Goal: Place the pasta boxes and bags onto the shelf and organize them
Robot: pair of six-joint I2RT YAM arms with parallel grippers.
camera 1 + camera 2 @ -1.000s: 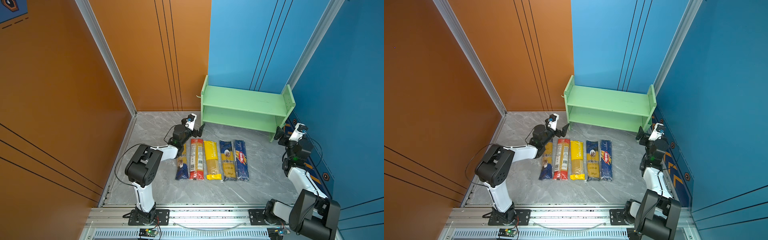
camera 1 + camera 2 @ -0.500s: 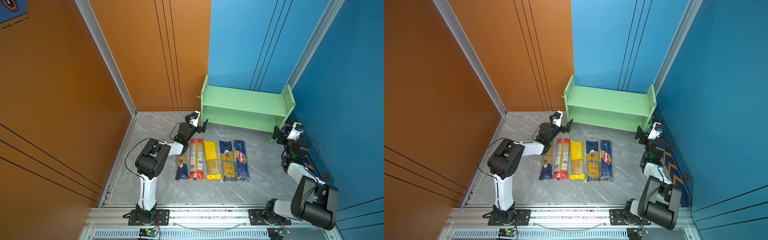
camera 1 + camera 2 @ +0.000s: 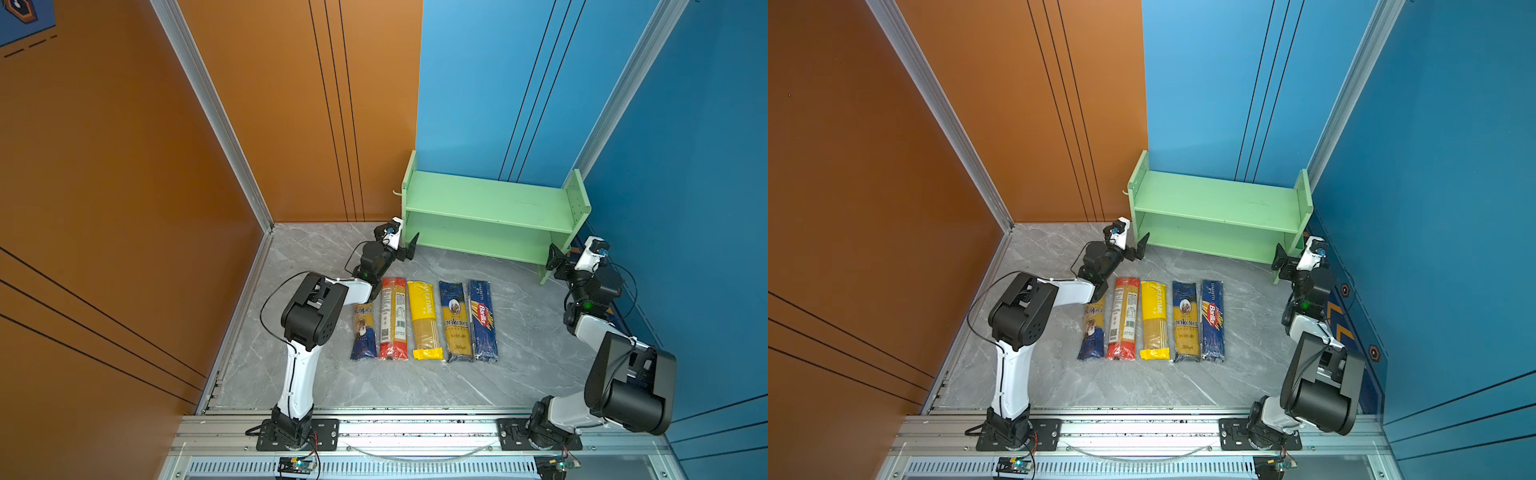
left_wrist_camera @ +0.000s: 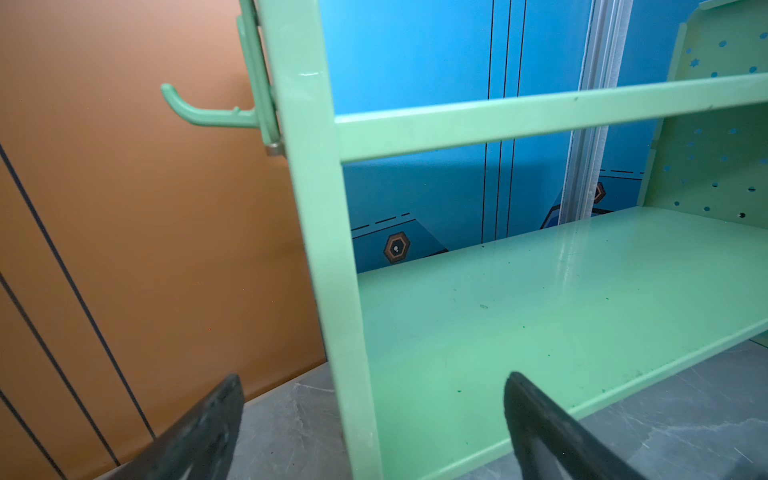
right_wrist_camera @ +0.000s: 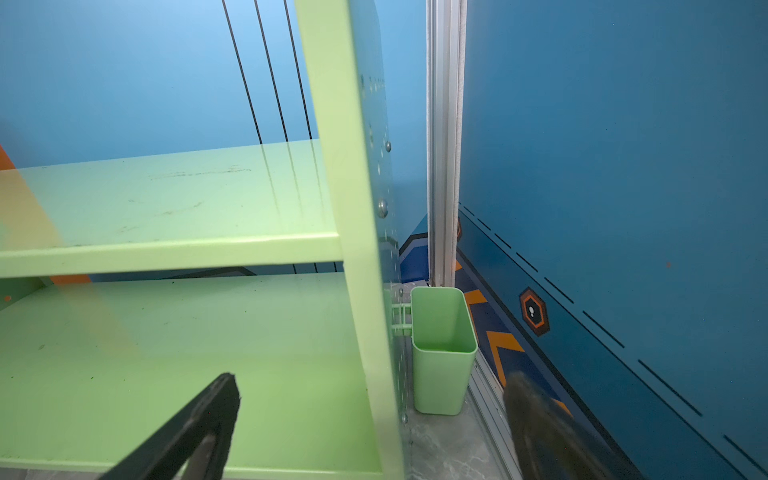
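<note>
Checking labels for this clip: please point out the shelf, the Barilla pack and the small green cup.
shelf [image 3: 490, 203], in a top view, middle of its upper board.
Barilla pack [image 3: 483, 316], in a top view, on the red logo.
small green cup [image 5: 440, 378], right wrist view, its front wall.

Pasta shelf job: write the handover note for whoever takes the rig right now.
Left gripper: open, empty, jaws astride the left panel of the shelf.
Right gripper: open, empty, astride the right panel.
Five pasta packs lie side by side on the table before the shelf; both tiers bare.
Done: nothing shelved.
Left: shelve and line up all five.
</note>
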